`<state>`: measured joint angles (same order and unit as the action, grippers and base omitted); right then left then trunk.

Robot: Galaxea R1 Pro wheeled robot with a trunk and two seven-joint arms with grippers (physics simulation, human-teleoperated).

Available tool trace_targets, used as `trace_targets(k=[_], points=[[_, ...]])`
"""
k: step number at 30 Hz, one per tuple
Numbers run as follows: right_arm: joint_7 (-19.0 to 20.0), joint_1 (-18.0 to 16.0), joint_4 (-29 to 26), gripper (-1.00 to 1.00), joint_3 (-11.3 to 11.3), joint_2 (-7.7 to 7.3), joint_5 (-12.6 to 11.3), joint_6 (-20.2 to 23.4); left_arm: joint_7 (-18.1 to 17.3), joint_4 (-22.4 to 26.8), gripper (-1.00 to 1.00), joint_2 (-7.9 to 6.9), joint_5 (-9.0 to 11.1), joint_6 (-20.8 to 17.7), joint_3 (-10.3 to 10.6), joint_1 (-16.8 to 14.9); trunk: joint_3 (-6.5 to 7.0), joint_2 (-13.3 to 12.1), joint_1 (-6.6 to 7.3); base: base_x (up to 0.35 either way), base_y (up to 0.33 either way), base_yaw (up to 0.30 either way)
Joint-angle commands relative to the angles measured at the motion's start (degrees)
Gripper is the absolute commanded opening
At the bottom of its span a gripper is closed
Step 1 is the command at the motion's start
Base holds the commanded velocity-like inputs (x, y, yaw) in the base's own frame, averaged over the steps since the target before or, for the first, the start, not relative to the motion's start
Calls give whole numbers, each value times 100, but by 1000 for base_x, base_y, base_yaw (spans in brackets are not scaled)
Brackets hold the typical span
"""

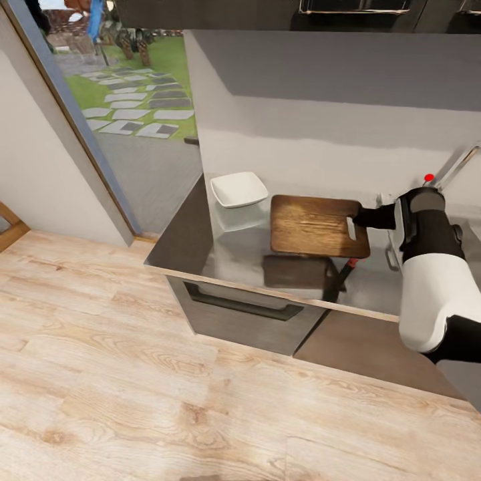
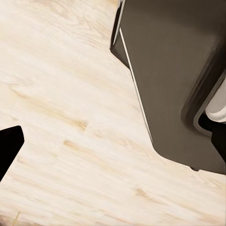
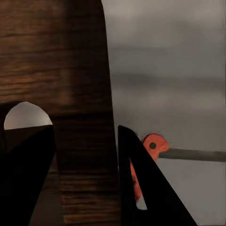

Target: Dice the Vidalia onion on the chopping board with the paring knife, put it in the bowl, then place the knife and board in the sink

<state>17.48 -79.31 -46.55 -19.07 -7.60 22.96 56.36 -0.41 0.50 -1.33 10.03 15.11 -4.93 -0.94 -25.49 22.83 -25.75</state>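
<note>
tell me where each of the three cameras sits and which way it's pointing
Head view: from the robot's head, looking forward and down at the countertop with the bowl and chopping board; the right arm reaches to the board's edge.
Left wrist view: on the left arm, pointing down at the wood floor and a dark cabinet; two dark finger tips show.
Right wrist view: on the right arm, looking along its fingers, which straddle the board; the paring knife lies beyond.
Shared: head and right wrist views both show the board and knife.
</note>
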Motion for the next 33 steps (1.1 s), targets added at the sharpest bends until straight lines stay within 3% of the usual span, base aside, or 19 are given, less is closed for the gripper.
trace_targets(k=[1, 9, 22, 33], points=[[57, -5, 13, -100, -73, 0, 51, 16, -4, -5, 100, 1, -9, 18, -43, -3, -8, 9, -3, 0, 0, 0], [46, -5, 365, -100, -387, -13, 53, 9, -3, -6, 100, 1, -9, 18, -41, -3, -8, 9, -3, 0, 0, 0], [-163, -5, 471, -100, -421, -21, 53, 15, -3, -6, 100, 0, -9, 18, -37, -3, -8, 9, -3, 13, 0, 0], [-175, -5, 471, -100, -414, -144, 51, 15, -3, -6, 100, 1, -14, 13, -43, -3, -8, 9, -3, 265, -135, 0]])
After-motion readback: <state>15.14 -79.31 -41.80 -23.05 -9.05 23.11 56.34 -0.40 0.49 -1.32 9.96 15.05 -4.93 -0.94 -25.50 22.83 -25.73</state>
